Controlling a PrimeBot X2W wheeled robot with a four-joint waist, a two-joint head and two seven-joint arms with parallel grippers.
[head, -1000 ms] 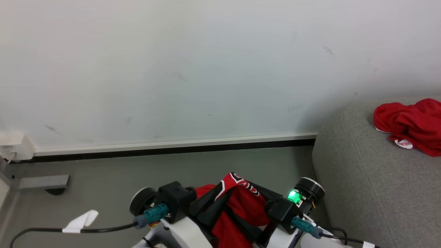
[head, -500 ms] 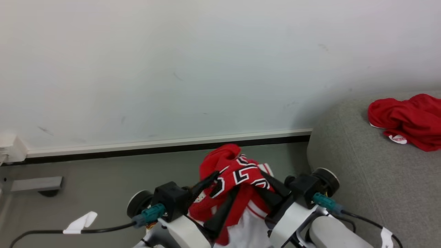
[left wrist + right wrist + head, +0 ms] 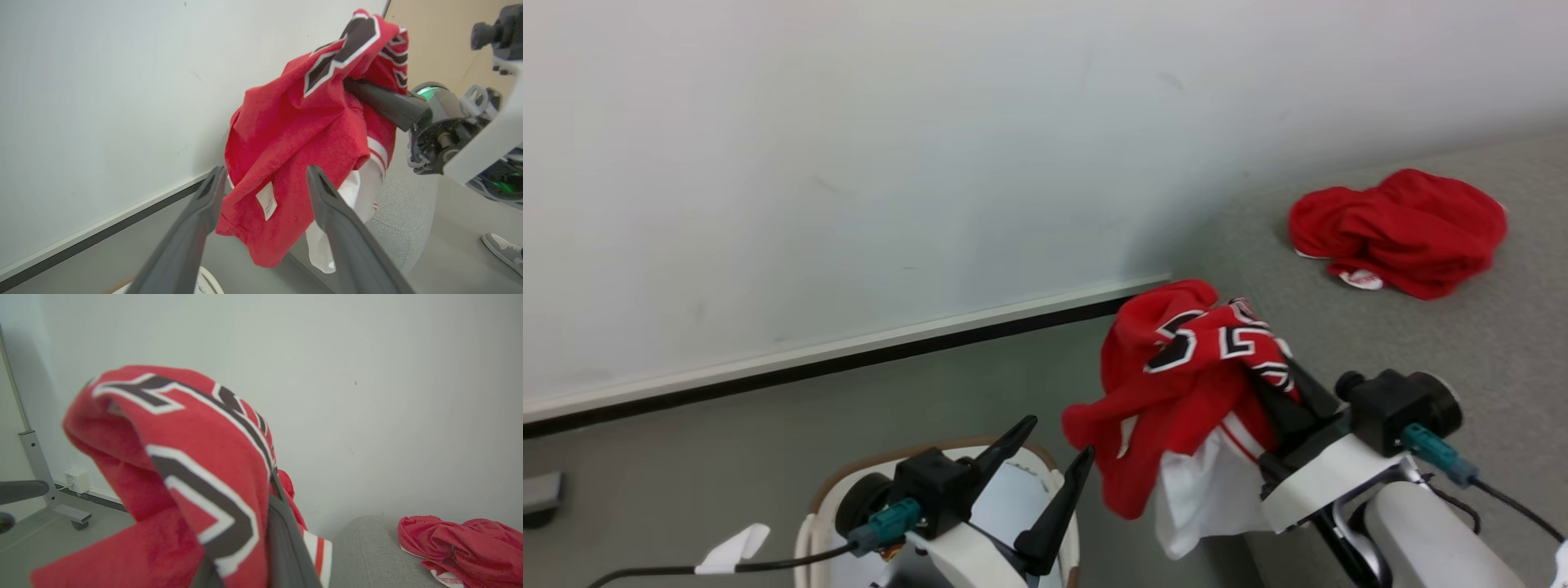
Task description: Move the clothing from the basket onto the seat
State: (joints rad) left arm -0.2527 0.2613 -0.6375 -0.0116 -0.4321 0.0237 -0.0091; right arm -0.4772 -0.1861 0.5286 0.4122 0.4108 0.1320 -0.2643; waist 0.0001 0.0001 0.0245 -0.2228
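Where the grey floor (image 3: 727,433) meets the white wall (image 3: 849,163), a pale skirting board with a dark strip (image 3: 849,351) runs to the rounded edge of the large grey fabric sofa seat (image 3: 1421,343). Open floor lies between that edge and the oval cream-white plastic basket with a brown rim (image 3: 1013,498), and most of the seat's top is bare. There are two red garments, one basket, one seat and two pincers. One crumpled red garment (image 3: 1401,229) lies on the seat near the wall. The other, a bright red jersey with black-and-white lettering and white cloth parts (image 3: 1176,384), hangs in the air over the floor at the seat's edge, between the two pincers. The right pincer (image 3: 1282,390) has its fingers drawn close together on the jersey's bunched top, which drapes over them and falls to their left. The left pincer (image 3: 1060,434) stands spread wide above the basket with nothing in it, its tips near the jersey's lower edge.
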